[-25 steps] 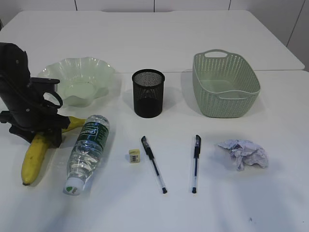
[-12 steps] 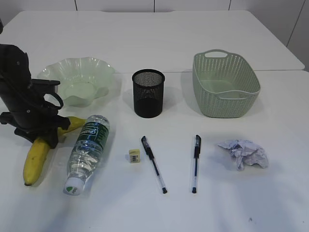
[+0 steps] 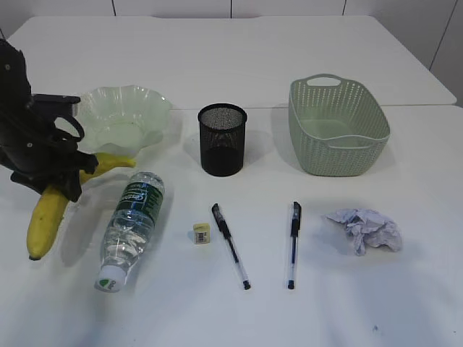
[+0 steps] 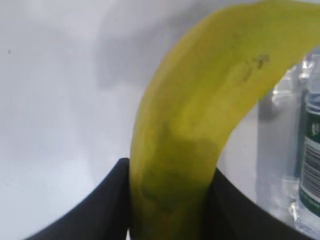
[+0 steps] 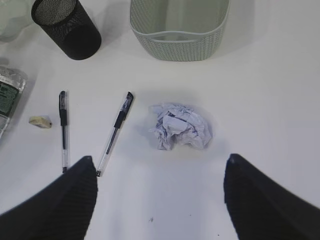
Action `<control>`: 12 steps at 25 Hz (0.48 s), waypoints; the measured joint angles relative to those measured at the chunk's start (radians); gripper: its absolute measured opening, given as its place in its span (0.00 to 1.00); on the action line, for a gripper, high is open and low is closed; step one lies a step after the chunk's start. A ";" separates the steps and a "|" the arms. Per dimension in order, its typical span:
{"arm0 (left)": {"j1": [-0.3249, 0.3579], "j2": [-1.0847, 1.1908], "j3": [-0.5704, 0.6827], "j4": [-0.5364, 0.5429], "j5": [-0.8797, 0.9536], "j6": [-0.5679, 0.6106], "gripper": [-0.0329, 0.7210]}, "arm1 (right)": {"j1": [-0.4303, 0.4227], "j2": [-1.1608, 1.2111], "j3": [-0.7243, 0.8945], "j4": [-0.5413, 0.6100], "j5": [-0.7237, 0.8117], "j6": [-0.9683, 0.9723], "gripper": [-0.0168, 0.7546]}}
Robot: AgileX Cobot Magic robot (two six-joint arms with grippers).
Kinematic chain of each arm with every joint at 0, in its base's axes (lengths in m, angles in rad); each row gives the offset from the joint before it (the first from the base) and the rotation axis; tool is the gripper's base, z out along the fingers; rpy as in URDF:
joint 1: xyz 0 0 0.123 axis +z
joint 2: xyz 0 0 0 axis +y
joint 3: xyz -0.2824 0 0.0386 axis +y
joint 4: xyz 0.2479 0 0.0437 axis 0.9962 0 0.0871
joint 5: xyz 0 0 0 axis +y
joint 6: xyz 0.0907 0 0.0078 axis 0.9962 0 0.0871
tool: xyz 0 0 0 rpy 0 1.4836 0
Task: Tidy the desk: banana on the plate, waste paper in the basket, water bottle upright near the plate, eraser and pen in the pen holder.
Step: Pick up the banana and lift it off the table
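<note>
White desk point(image 3: 217, 318) carries bottle point(image 3: 132, 228), eraser point(image 3: 201, 232), paper point(image 3: 367, 228).

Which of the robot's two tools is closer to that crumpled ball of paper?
The right tool. It hovers open high in front of the waste paper. The left tool is far across the desk, shut on the banana.

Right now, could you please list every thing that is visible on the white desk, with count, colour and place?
curved yellow banana: 1, yellow, far left, held
ruffled green glass plate: 1, back left
clear plastic bottle: 1, green label, lying, front left
small eraser block: 1, pale yellow, front centre
pens: 2, clear with black, front centre
black mesh pen holder: 1, back centre
woven-look green basket: 1, back right
crumpled paper ball: 1, white, front right
left end effector: black, gripping banana
right end effector: black, open high in front of paper
</note>
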 joint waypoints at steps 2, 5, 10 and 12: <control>0.000 -0.030 0.000 0.000 0.002 0.000 0.40 | 0.000 0.000 0.000 0.000 0.000 0.000 0.78; 0.000 -0.070 -0.018 -0.002 0.007 -0.002 0.40 | 0.000 0.000 0.000 0.000 0.000 0.000 0.78; 0.000 -0.086 -0.144 -0.002 0.004 -0.051 0.40 | 0.000 0.000 0.000 0.000 0.000 0.000 0.78; 0.000 -0.086 -0.198 -0.004 -0.016 -0.102 0.40 | 0.000 0.000 0.000 0.000 0.002 0.000 0.78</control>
